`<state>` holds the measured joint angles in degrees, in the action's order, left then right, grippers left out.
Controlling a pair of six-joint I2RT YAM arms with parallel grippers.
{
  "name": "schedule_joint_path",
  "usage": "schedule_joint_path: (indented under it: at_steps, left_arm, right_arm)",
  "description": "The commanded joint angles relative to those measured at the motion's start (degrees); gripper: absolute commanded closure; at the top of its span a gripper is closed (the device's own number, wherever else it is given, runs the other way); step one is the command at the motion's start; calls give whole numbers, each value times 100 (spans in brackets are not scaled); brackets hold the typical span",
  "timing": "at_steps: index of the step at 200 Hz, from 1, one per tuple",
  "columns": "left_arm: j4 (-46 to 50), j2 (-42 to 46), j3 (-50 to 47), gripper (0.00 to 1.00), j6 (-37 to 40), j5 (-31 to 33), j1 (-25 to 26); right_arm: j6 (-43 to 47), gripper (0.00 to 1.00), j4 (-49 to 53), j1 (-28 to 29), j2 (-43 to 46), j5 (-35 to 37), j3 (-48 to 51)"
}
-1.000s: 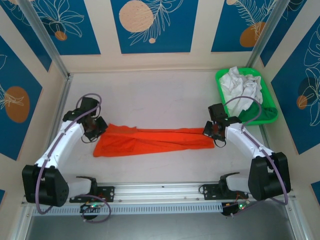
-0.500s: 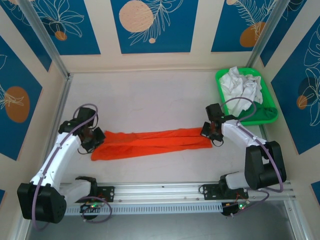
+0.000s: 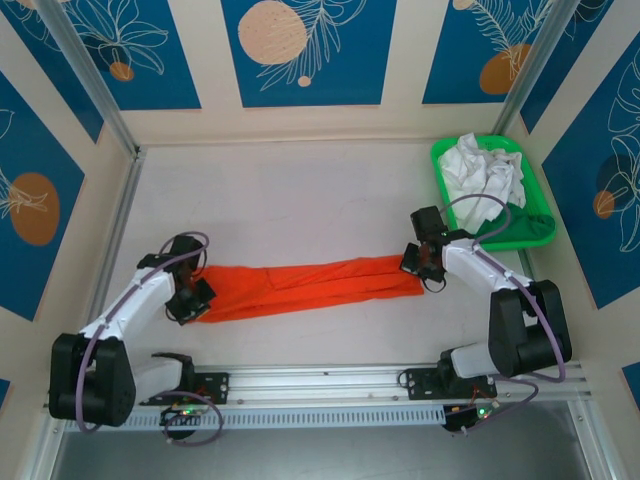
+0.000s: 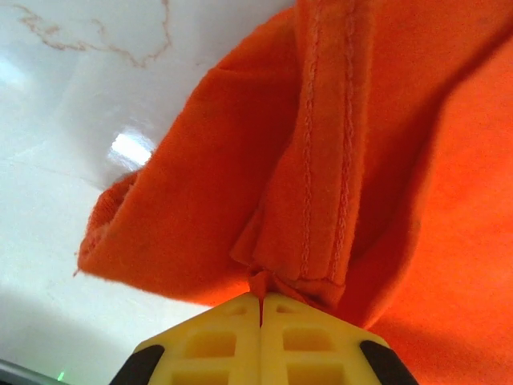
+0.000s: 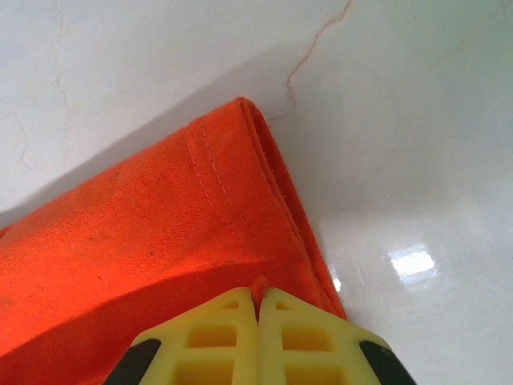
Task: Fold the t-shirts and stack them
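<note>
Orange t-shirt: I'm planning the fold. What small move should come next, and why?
Probably lay the orange t-shirt's held edges down flat, then open both grippers: both are shut on its ends, and it lies as a long narrow band across the table.

Yellow jaws, pressed together, pinch the orange-red t-shirt (image 4: 401, 144) at its hem.

Near t-shirt (image 3: 300, 285) lies on table (image 3: 300, 190); far t-shirt (image 3: 482, 175) in right tray (image 3: 541, 222).
</note>
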<state>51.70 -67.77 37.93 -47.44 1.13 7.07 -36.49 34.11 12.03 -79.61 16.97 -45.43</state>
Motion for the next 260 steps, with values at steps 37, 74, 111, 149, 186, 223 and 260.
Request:
schedule_joint_path:
  at_steps: [37,74,111,149,186,223,260]
  left_arm:
    - [-439,-345,-296,100,83,217,-129]
    - [-572,-449,-374,100,137,171,-136]
    - [-662,-553,-401,100,160,85,-144]
    - [-693,-510,-395,100,141,46,-145]
    - [-579,-353,-279,100,139,19,-145]
    - [-508,-201,-49,100,129,-33,-145]
    - [-546,-143,-72,100,104,-51,-145]
  right_arm:
    - [-105,100,157,61,531,-213,-437]
    - [-180,100,161,55,669,28,-161]
    - [-370,100,149,28,597,-96,152]
    - [-416,100,125,28,509,-157,255]
    - [-357,100,-65,65,718,-215,123]
    - [115,100,-328,-131,239,-343,-908]
    - [387,100,-475,-270,-612,-379,-1968]
